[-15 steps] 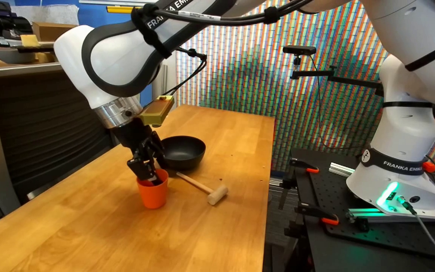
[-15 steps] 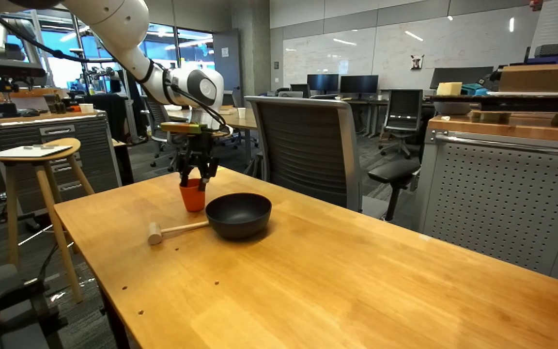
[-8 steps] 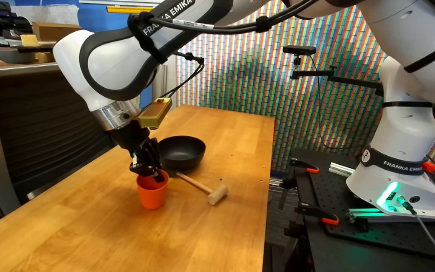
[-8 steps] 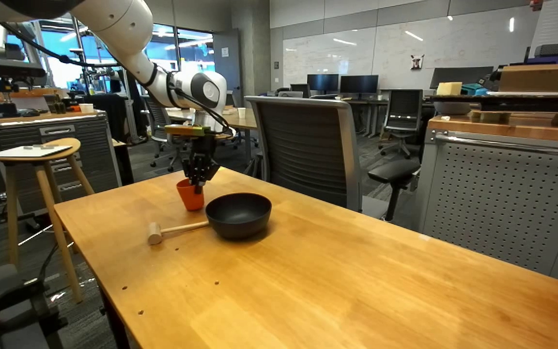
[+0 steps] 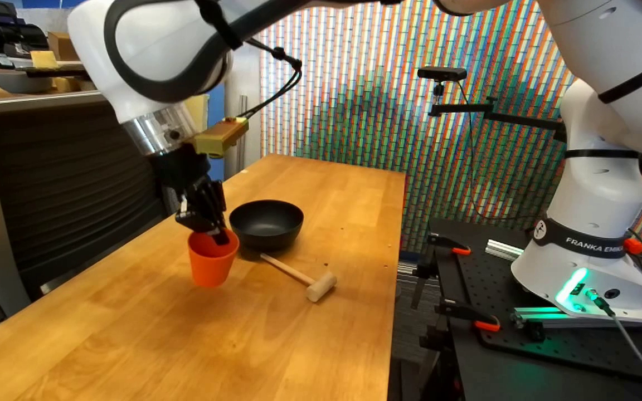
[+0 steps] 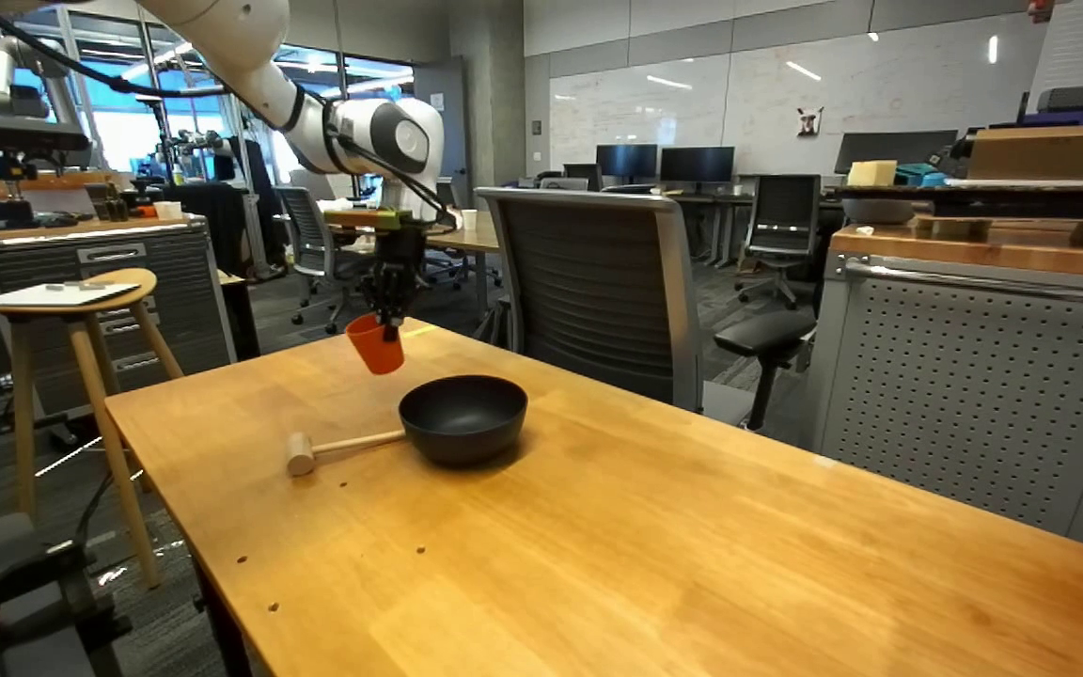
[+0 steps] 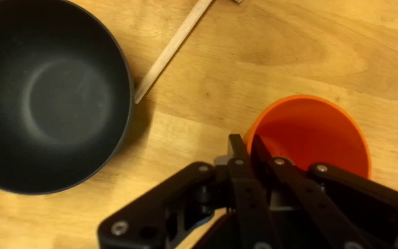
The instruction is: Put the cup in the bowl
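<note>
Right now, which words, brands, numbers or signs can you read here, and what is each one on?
"FRANKA EMIKA" on the black band around the robot's base; the last letter is hard to see.
Round white emblem on that band: no letters readable.
Sheet on the door: too small to read.
Marks on the whiteboard: too faint to read.
The cup, bowl and wooden mallet: no text visible.

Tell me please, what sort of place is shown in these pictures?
Most likely a robotics lab with office space: a robot arm, a large whiteboard and, behind, dark monitors.
</note>
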`<state>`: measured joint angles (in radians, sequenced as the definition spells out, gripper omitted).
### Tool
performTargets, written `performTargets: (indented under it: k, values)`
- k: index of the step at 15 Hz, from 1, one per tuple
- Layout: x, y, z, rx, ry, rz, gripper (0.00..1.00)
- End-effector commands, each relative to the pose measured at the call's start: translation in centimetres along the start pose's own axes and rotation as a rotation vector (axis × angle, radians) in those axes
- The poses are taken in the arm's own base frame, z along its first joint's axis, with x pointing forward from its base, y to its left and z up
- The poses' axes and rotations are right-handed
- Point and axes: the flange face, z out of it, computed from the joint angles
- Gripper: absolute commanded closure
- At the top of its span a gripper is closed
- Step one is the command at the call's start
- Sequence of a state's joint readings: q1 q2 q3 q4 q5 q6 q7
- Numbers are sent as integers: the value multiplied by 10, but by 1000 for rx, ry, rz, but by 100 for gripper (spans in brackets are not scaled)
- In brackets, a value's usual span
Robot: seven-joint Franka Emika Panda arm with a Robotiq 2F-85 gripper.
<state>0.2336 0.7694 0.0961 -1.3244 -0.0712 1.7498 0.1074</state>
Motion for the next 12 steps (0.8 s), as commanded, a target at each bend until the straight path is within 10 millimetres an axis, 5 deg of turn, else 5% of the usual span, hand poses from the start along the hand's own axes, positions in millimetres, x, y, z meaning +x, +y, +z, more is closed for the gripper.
performTargets:
  k: [1,3,6,9,12]
  values:
    - [-41,35,-75,15,108,131,98]
    - [-65,67,-107,6,143,242,98]
    - [-94,112,-119,16,127,405,98]
    - [-109,147,-98,75,47,525,98]
    - [-101,168,-56,174,-32,547,98]
